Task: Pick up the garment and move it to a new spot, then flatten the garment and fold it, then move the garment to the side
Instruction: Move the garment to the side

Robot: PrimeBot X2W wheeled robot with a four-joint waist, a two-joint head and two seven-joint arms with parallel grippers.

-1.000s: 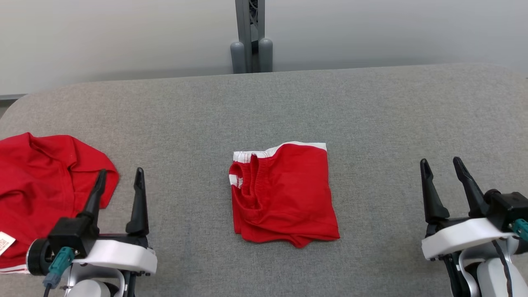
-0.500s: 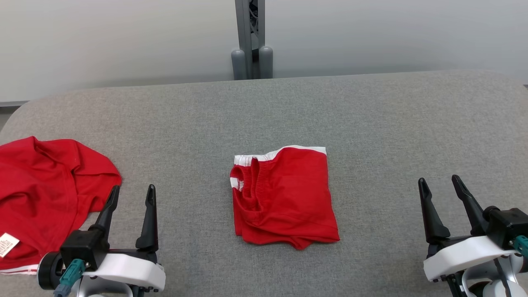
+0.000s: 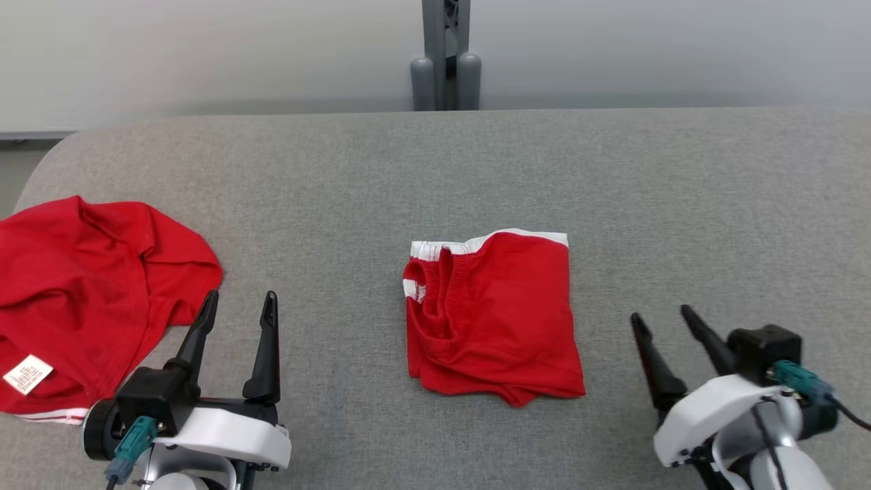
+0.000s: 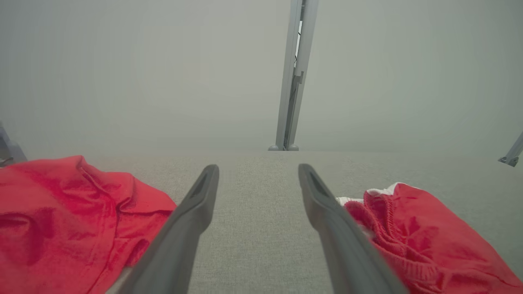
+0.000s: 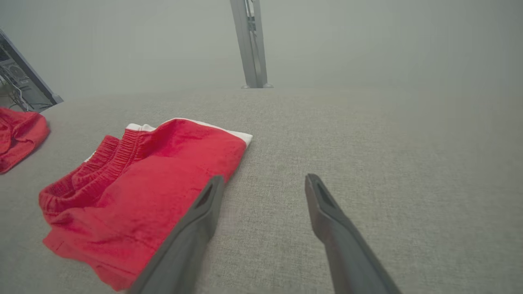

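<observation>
The garment [image 3: 493,320] is red with white trim and a gathered waistband, and it lies folded into a rough square at the middle of the grey table [image 3: 612,177]. My left gripper [image 3: 241,295] stands open to its left, a good gap away, nothing between its fingers. My right gripper [image 3: 660,313] is open too, leaning left, its tips close to the garment's right edge but apart from it. In the left wrist view the open left gripper [image 4: 258,167] has the garment [image 4: 425,237] at its right. In the right wrist view the garment [image 5: 155,183] lies just left of the open right gripper [image 5: 264,177].
A second red garment [image 3: 81,286] lies crumpled at the table's left edge, a white label showing; it also appears as the red heap [image 4: 61,212] left of my left fingers. A grey post [image 3: 446,54] stands behind the table's far edge. Bare fabric lies right of the fold.
The head camera has shifted, sliding the whole picture rightward. My right gripper has moved left toward the folded garment and tilted that way. The garments have not moved.
</observation>
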